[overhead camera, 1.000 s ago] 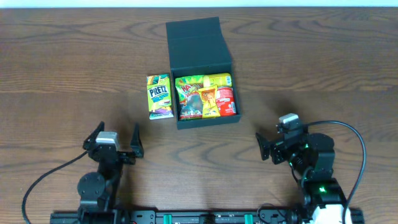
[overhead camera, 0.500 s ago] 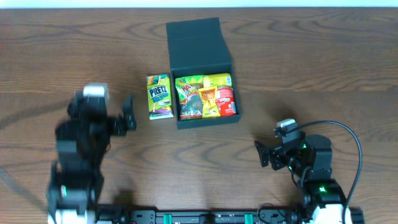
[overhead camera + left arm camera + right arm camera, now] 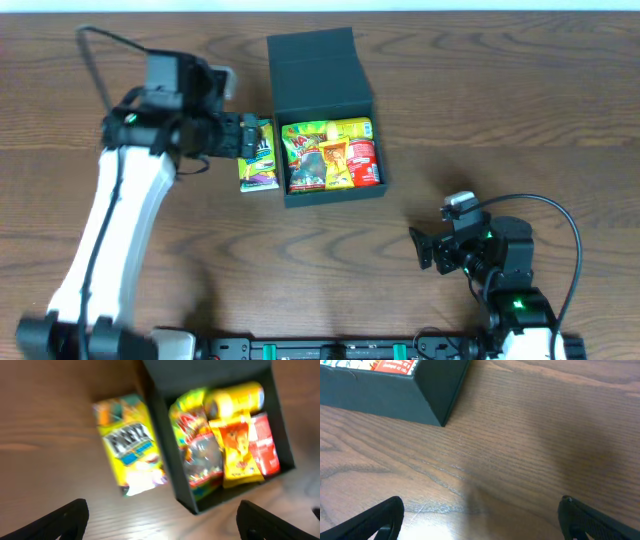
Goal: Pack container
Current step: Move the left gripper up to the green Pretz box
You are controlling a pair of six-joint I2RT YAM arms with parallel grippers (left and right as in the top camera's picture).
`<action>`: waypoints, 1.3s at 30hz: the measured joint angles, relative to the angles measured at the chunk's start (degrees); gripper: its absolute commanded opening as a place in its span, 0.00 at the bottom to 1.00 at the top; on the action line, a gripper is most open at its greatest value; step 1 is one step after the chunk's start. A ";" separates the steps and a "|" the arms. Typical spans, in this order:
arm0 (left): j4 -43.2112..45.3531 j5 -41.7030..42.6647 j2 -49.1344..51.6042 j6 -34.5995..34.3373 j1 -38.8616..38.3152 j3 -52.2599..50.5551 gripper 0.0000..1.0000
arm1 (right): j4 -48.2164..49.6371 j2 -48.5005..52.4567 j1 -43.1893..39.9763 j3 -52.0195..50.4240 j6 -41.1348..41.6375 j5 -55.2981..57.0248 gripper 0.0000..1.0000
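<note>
Sitting upper centre in the overhead frame, the container [image 3: 335,194] has its lid flapped back and colourful snack packs [image 3: 330,155] inside. Pretz box [image 3: 260,170] lies just left of it on the table [image 3: 500,100]. Left gripper [image 3: 250,135] hovers over that box, fingers spread wide. Right gripper [image 3: 420,248], also wide, sits lower right, well apart.

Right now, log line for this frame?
left gripper: jaws open, above yellow-green Pretz box | right gripper: jaws open, empty | dark teal-black square cardboard container: lid open, snack packs inside
</note>
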 measured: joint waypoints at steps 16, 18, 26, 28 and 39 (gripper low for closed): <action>5.07 -8.74 19.69 -6.05 -1.18 -0.02 0.95 | 0.02 0.00 0.00 0.00 0.00 0.00 0.99; 5.22 -12.00 20.04 -6.32 -1.99 0.00 0.96 | 0.02 0.00 0.00 0.00 0.00 0.00 0.99; 8.39 -21.62 20.11 -6.54 -9.20 0.00 0.96 | 0.02 0.00 0.00 0.00 0.00 0.00 0.99; 8.57 -23.85 20.11 -7.02 -10.34 0.00 0.95 | 0.02 0.00 0.00 0.00 0.00 0.00 0.99; 9.94 -26.58 20.17 -13.42 -9.07 0.00 0.95 | 0.02 0.00 0.00 0.00 0.00 -0.02 0.99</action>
